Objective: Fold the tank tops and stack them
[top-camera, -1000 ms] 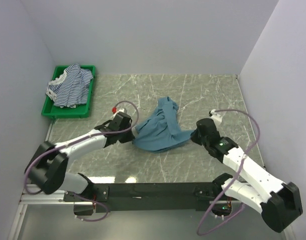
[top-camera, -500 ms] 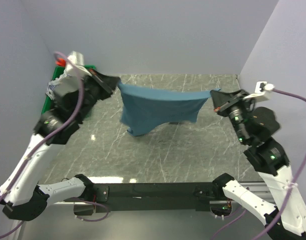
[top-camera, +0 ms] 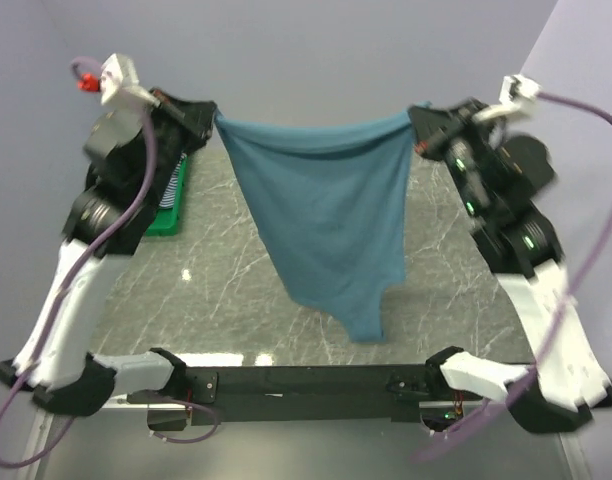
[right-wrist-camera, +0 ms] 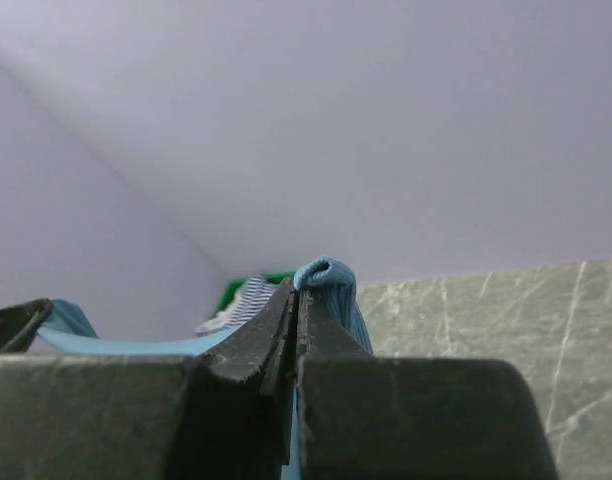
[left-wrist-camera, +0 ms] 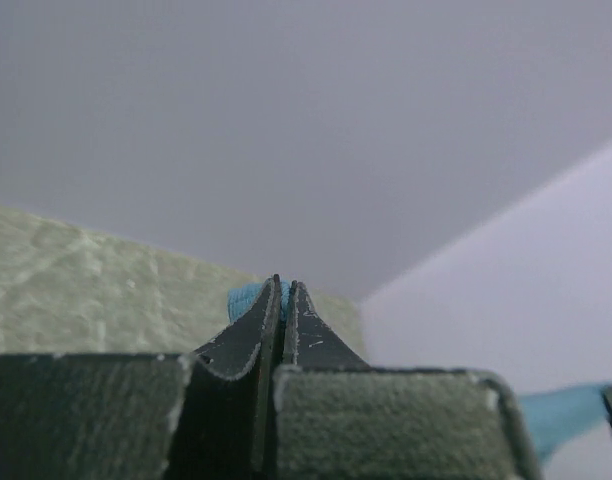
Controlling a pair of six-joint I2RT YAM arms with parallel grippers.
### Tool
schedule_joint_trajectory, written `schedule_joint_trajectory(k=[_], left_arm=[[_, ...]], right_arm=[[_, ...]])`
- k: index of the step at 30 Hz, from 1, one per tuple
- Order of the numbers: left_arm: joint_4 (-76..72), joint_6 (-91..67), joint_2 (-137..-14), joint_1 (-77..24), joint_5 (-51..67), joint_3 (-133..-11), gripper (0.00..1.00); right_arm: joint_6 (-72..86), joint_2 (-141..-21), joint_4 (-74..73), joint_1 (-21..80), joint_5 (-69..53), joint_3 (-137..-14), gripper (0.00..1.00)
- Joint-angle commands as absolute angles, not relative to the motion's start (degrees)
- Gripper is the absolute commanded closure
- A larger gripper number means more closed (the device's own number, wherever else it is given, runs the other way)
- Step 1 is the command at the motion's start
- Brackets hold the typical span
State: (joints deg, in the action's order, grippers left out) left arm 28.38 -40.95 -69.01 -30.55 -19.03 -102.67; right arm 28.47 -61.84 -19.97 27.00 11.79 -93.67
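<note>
A plain teal-blue tank top (top-camera: pixel 331 215) hangs spread out high above the table, its lower end dangling toward the near edge. My left gripper (top-camera: pixel 214 116) is shut on its upper left corner; a bit of teal cloth (left-wrist-camera: pixel 248 297) shows at the closed tips (left-wrist-camera: pixel 284 285). My right gripper (top-camera: pixel 416 115) is shut on the upper right corner, where a teal fold (right-wrist-camera: pixel 326 275) bulges past the tips (right-wrist-camera: pixel 298 288). A blue-and-white striped tank top (top-camera: pixel 174 185) lies in the green bin, mostly hidden behind my left arm.
The green bin (top-camera: pixel 166 222) stands at the table's left side, also seen as a green bin (right-wrist-camera: pixel 276 277) in the right wrist view. The marble tabletop (top-camera: pixel 236 300) lies below. White walls enclose the back and both sides.
Both arms rose from low over the table and moved apart, lifting the teal tank top from a heap and stretching it out so it hangs between the grippers.
</note>
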Motion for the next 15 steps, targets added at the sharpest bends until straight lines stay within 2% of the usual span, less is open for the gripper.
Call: schedule_joint_trajectory(k=[1, 3, 6, 9, 11, 13, 15], left_arm=[[18.94, -41.21, -75.92, -21.48, -11.8, -104.06, 1.0], [15.48, -40.96, -81.1, -19.26, -8.46, -105.37, 1.0], [12.65, -41.39, -90.68, -14.69, -1.96, -113.96, 1.0], [13.62, -41.57, -99.47, -11.61, 1.22, -127.06, 1.0], [15.28, -41.57, -103.69, -10.03, 4.03, -135.06, 1.0], [15.64, -41.83, -104.24, -8.97, 5.44, -136.32, 1.0], [13.38, -41.75, -101.18, -8.79, 5.19, -128.73, 1.0]], right_arm=[[26.1, -72.13, -15.91, 22.69, 5.9, -99.29, 1.0], [26.81, -78.71, -13.9, 19.97, 2.21, -104.03, 1.0], [27.16, -88.28, -14.58, 18.2, 0.18, -111.94, 1.0], [25.67, -97.25, -18.52, 17.14, -1.23, -129.22, 1.0], [25.14, -100.88, -20.73, 16.53, -1.75, -135.24, 1.0], [25.4, -103.09, -22.32, 16.17, -2.46, -137.64, 1.0], [25.93, -101.08, -20.4, 16.0, -2.99, -131.62, 1.0]])
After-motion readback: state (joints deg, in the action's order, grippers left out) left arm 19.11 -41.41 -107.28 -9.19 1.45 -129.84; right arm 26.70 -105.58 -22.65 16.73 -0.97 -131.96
